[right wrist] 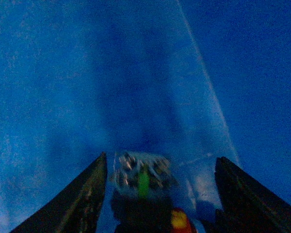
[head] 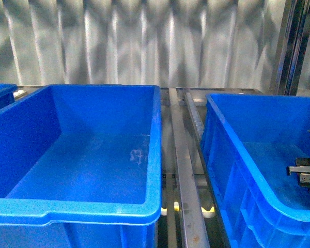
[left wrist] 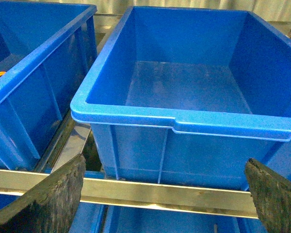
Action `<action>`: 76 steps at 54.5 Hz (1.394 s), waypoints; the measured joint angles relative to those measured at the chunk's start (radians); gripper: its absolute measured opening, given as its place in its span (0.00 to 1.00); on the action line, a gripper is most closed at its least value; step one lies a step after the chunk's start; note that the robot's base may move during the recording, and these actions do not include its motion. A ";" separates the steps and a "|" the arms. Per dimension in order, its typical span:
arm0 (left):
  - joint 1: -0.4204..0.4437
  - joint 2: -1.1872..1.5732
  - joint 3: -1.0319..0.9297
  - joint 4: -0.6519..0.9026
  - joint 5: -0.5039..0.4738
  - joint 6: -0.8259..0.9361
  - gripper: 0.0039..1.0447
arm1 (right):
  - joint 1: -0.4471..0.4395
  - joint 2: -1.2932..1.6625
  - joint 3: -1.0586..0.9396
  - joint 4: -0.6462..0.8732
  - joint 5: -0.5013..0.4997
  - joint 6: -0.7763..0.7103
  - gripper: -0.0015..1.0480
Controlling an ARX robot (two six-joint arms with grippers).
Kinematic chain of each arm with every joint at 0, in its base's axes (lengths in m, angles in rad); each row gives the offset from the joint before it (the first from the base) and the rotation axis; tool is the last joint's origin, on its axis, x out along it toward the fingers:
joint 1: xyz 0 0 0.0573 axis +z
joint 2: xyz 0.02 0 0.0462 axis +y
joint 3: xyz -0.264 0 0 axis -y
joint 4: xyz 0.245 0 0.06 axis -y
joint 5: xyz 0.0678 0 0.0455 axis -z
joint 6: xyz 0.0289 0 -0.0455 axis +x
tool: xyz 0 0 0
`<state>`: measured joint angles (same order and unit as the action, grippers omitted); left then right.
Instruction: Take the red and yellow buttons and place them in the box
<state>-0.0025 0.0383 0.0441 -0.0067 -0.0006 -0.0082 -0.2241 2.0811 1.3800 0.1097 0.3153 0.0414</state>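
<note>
While your left claw [left wrist: 162,194] hangs released, its fingers spread wide before the box [head: 153,155], that big centre bin sits with nothing in it. Across the metal rails [head: 183,170], the right bin [head: 232,150] holds your right claw [right wrist: 160,194], also spread apart, straddling a blurred button [right wrist: 141,187] on the bin floor; its cap is yellow.

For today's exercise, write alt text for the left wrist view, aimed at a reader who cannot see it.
A large, deep blue box with a thick rim sits empty, seen between the open left gripper's dark fingers. A second blue bin stands beside it, and a metal rail crosses below.
</note>
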 joint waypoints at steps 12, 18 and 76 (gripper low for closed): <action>0.000 0.000 0.000 0.000 0.000 0.000 0.93 | 0.017 -0.146 -0.131 0.056 0.010 -0.020 0.94; 0.000 0.000 0.000 0.000 0.000 0.000 0.93 | 0.035 -0.322 -0.220 0.050 -0.025 -0.007 0.94; 0.000 0.000 0.000 0.000 0.000 0.000 0.93 | 0.222 -1.461 -1.281 0.403 -0.315 -0.038 0.03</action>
<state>-0.0025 0.0383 0.0441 -0.0067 -0.0006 -0.0082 -0.0021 0.6205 0.0994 0.5125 0.0002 0.0032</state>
